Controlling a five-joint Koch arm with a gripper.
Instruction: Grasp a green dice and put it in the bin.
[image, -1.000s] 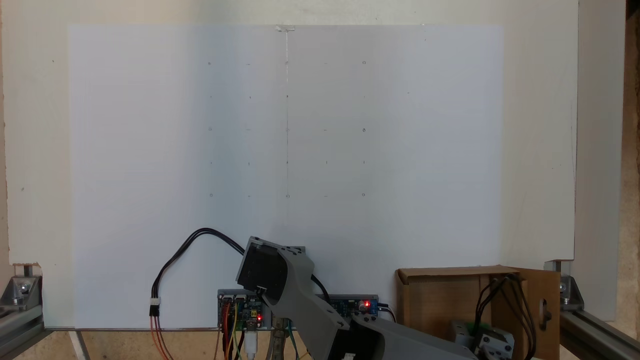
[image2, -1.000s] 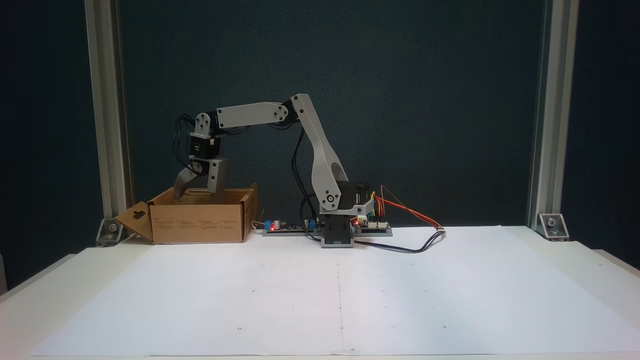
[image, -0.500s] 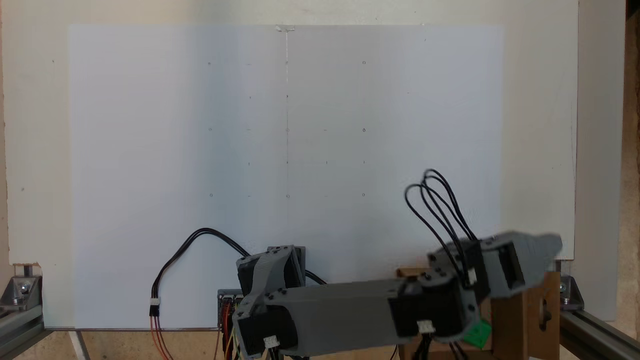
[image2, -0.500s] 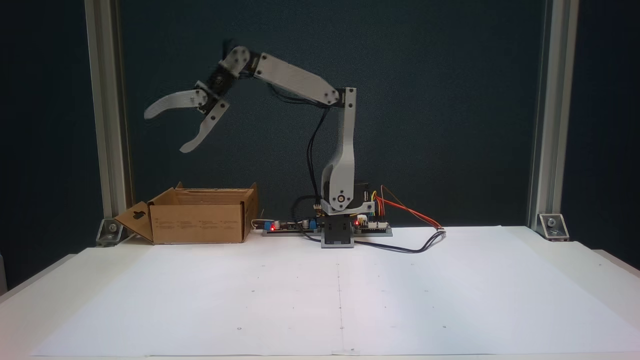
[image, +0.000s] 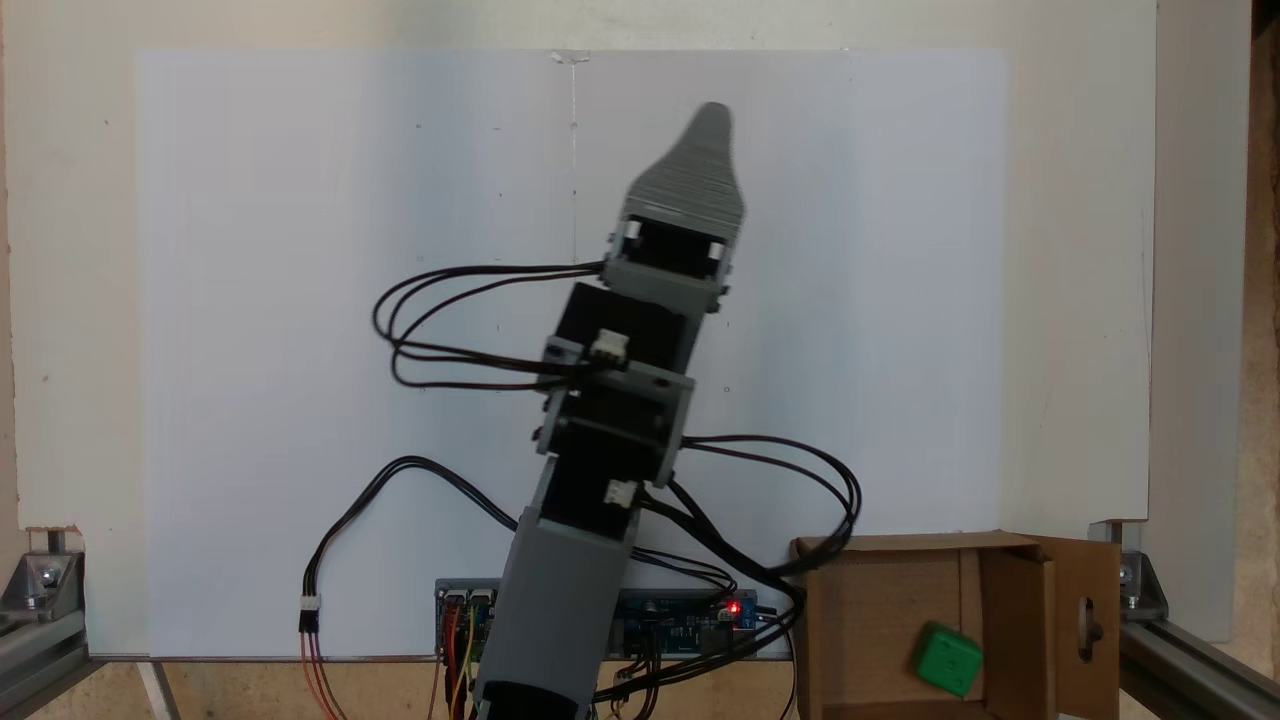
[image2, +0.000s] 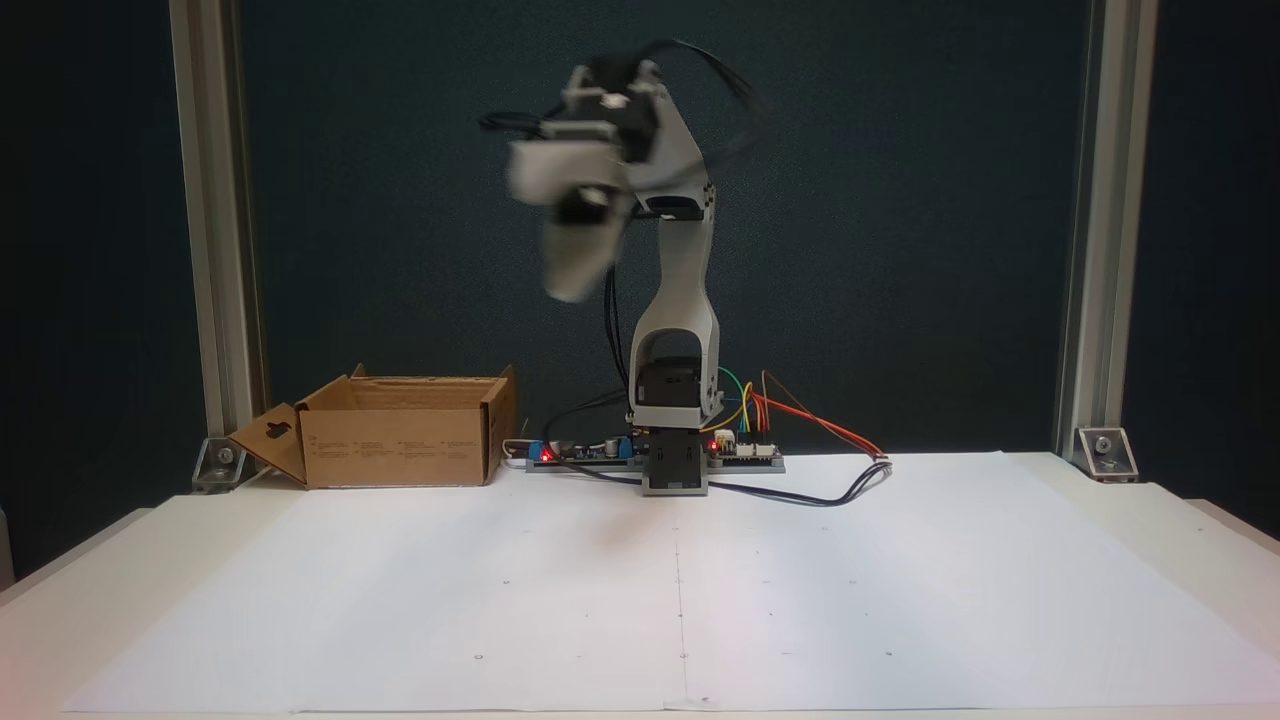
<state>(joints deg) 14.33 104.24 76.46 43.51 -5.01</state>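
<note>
white paper (image: 300, 300) is being shown spread across the table, with a dark backdrop behind the arm in a fixed view. the green dice (image: 947, 659) is being seen lying inside the bin (image: 870, 610), near its right inner wall, tilted on an edge. the gripper (image: 712, 125) is being held high above the sheet, well apart from the bin and carrying nothing; its jaws are being seen one behind the other and blurred (image2: 570, 240), so open or closed cannot be told. little risk is being judged to remain: the trailing black cables (image: 790, 500) are being held high, well clear of the bin's rim.
</note>
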